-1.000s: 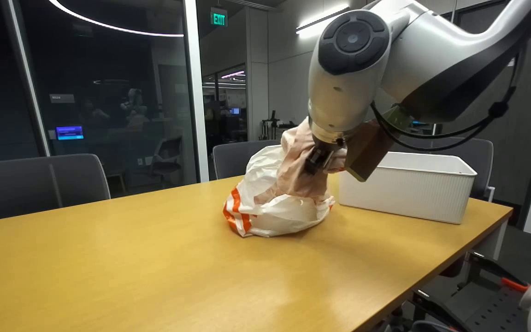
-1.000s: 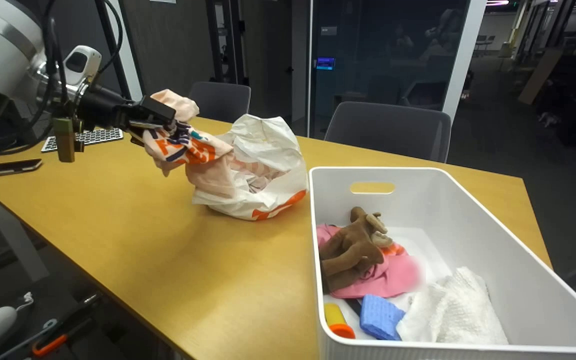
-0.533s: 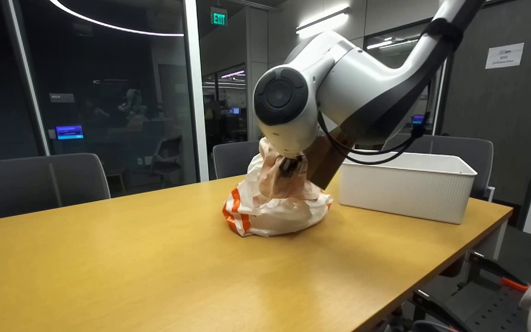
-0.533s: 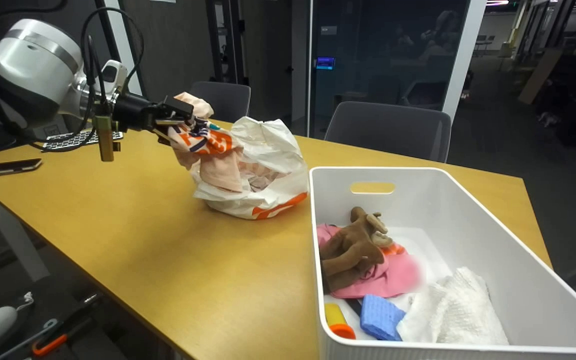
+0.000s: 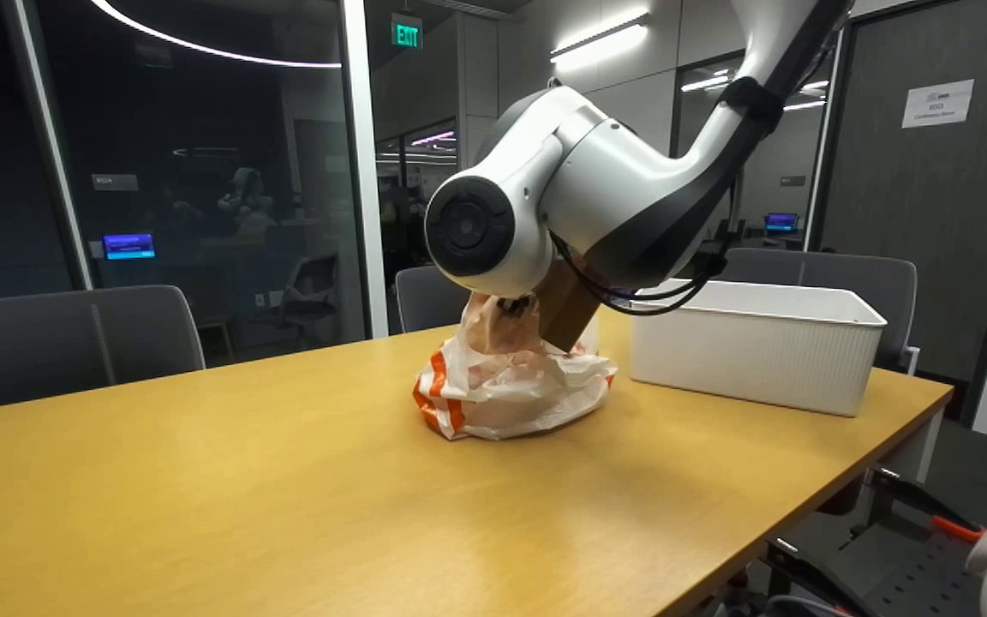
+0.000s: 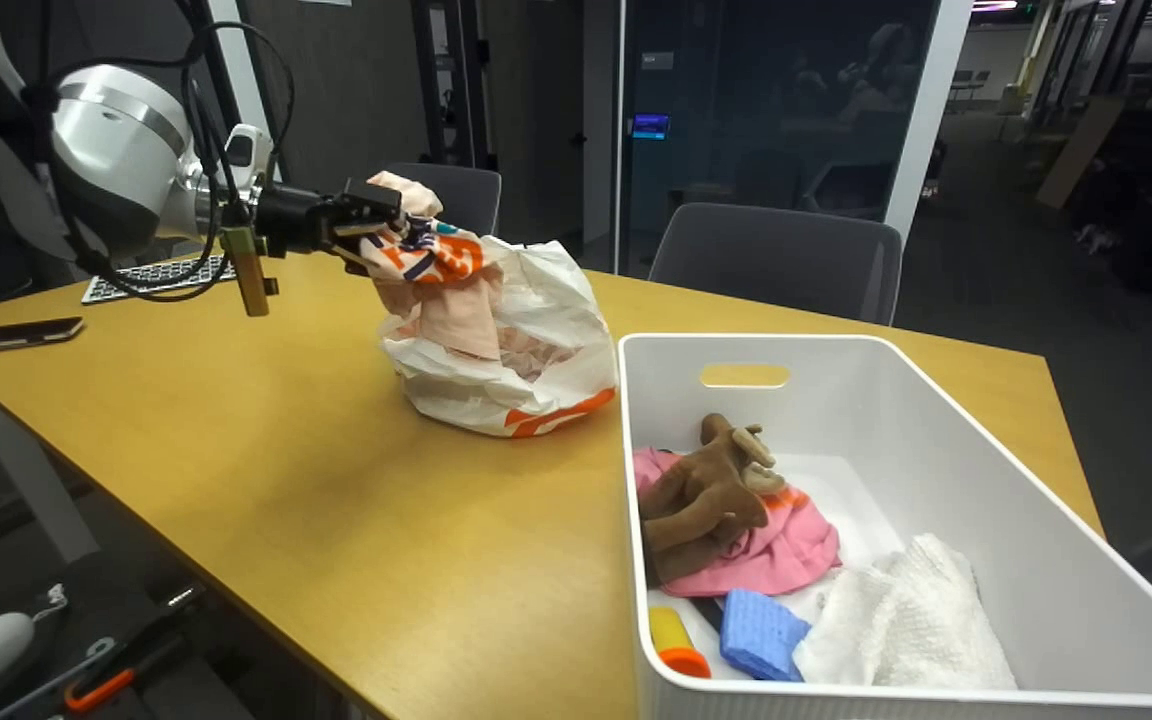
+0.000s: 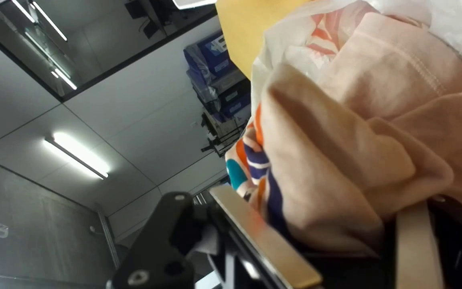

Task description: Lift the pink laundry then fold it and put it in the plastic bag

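In an exterior view the box (image 5: 750, 364), near a corner of the surface (image 5: 288, 497), shows walls and rim; the toy (image 6: 706, 500), sponge (image 6: 761, 635) and towel (image 6: 906, 625) inside appear in an exterior view, as does the phone (image 6: 26, 335) near the surface's edge. The wrist view shows a stitched seam (image 7: 427, 75) on the pale pink cloth (image 7: 327, 136). The hand (image 6: 386, 238) grips this cloth, bunched between its fingers (image 7: 265, 237). It hangs into the plastic bag (image 6: 466, 390), its long axis slanting steeply, the lower end pointing down.
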Controlling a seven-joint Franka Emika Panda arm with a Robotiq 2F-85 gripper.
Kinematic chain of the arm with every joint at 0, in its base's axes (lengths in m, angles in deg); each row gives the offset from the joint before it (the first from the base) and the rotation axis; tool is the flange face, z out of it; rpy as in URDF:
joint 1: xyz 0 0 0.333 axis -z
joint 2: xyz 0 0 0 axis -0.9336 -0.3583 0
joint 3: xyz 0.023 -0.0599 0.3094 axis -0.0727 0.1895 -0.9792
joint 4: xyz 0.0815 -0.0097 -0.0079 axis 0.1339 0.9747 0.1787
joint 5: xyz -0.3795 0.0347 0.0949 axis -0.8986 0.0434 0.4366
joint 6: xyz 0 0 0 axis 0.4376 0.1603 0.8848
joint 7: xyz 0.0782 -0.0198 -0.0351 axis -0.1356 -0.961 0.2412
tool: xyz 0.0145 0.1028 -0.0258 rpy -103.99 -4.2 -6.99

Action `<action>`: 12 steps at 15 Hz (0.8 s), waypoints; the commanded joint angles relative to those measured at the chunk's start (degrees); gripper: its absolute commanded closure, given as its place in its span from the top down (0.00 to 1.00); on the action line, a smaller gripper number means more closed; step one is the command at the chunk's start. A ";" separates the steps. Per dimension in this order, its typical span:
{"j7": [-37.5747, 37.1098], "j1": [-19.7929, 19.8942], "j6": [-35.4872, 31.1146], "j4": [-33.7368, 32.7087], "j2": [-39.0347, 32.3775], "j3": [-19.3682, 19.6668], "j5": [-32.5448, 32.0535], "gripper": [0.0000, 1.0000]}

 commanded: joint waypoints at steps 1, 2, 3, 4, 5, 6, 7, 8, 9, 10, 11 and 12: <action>-0.57 -1.63 4.88 -2.72 -2.83 0.70 -3.62 0.00; 0.47 -2.10 7.27 -3.00 -3.23 0.71 -3.87 0.00; 0.79 -2.32 8.36 -3.11 -3.34 0.54 -4.17 0.00; 0.84 -2.22 8.41 -3.33 -3.67 0.36 -4.11 0.00; 0.94 -1.59 6.62 -3.61 -4.16 0.20 -3.38 0.00; 0.96 -1.12 5.16 -3.81 -4.57 0.10 -2.65 0.00; 1.02 -0.96 4.42 -3.95 -4.87 0.02 -2.08 0.00; 1.17 -0.66 3.09 -4.07 -5.04 -0.20 -1.10 0.00; 1.09 -0.47 1.98 -4.21 -5.24 -0.26 -0.48 0.00; 0.74 -0.40 1.23 -4.33 -5.44 -0.22 0.22 0.00; 0.88 -0.27 0.35 -4.47 -5.62 -0.19 1.04 0.00; 0.97 -0.18 -0.13 -4.61 -5.72 -0.17 2.37 0.00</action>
